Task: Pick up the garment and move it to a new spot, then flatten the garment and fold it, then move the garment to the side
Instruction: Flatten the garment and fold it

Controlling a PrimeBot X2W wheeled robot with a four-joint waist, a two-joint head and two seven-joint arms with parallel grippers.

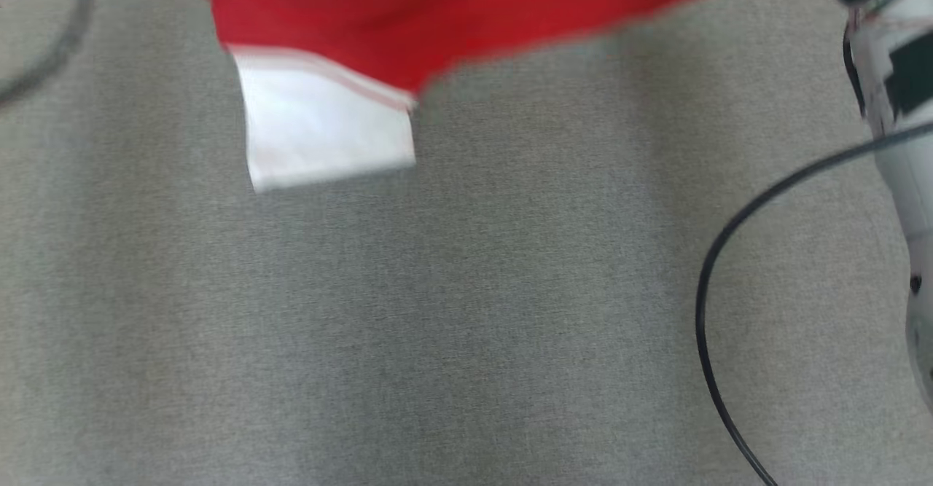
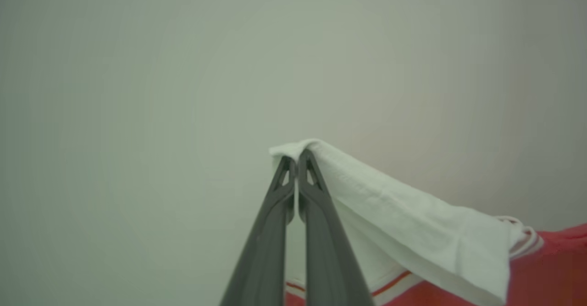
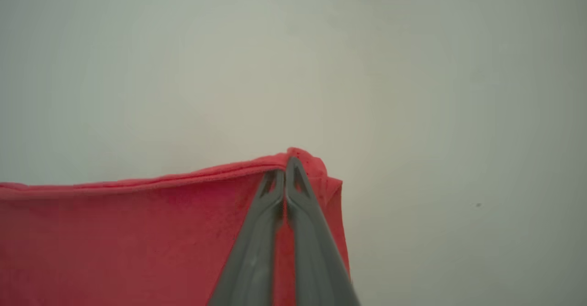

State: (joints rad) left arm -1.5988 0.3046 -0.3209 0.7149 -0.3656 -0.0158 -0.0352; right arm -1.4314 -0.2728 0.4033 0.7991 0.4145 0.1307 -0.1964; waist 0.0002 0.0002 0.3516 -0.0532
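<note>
At twelve o'clock over the table, the garment is gripped: its white sleeve by the left fingers, a red corner by the right fingers.

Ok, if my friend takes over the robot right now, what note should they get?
Left gripper: shut on the white sleeve of the red and white cloth garment.
Right gripper: shut on the garment's red edge.
Garment: held between both grippers, seemingly lifted over the grey fabric surface.
Done: picked up.
Left to do: lay it at a new spot, flatten, fold, move it aside.
</note>
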